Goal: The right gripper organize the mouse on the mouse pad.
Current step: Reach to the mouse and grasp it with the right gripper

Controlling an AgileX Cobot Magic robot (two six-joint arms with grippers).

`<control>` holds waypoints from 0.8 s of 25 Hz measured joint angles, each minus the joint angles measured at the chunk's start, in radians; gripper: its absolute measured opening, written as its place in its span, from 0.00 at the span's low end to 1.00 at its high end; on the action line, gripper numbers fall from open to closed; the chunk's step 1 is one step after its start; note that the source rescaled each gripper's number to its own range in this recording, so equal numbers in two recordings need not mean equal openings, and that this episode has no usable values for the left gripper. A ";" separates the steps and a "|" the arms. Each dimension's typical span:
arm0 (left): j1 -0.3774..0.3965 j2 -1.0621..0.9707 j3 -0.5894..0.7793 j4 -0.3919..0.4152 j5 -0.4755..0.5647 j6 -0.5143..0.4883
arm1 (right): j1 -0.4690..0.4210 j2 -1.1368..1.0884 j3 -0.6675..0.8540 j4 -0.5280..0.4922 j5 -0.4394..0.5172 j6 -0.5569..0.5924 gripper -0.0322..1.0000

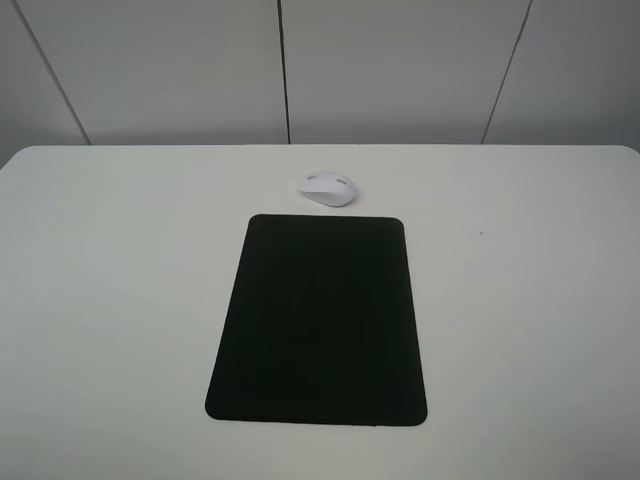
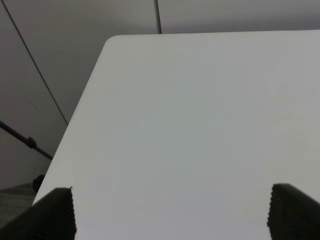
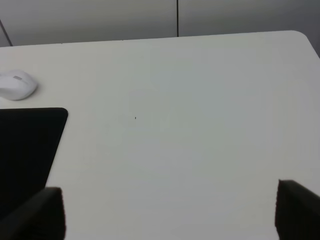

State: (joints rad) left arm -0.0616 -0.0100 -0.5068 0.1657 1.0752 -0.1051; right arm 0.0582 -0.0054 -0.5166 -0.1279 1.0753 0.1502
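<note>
Table (image 1: 110, 300): white, matte, rounded corners, fills most of the high view. Wall (image 1: 400, 70) behind it: pale grey panels split by thin dark vertical seams (image 1: 284, 70). One tiny dark speck (image 1: 481, 234) on the tabletop. Left wrist view, beyond the table edge: grey floor (image 2: 12, 197), dark slanted rod (image 2: 20, 136) against the wall. Light even, diffuse; shadows faint.

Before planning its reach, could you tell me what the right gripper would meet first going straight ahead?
Probably only the bare white table; the right gripper points past the mouse and mouse pad, both off to one side.
</note>
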 joint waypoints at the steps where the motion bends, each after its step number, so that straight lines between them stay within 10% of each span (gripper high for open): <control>1: 0.000 0.000 0.000 0.000 0.000 0.000 | 0.000 0.000 0.000 0.000 0.000 0.000 1.00; 20: 0.000 0.000 0.000 0.000 0.000 0.000 | -0.003 0.000 0.000 0.000 0.000 0.000 1.00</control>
State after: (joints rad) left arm -0.0616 -0.0100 -0.5068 0.1657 1.0752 -0.1051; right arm 0.0555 -0.0054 -0.5166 -0.1279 1.0753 0.1502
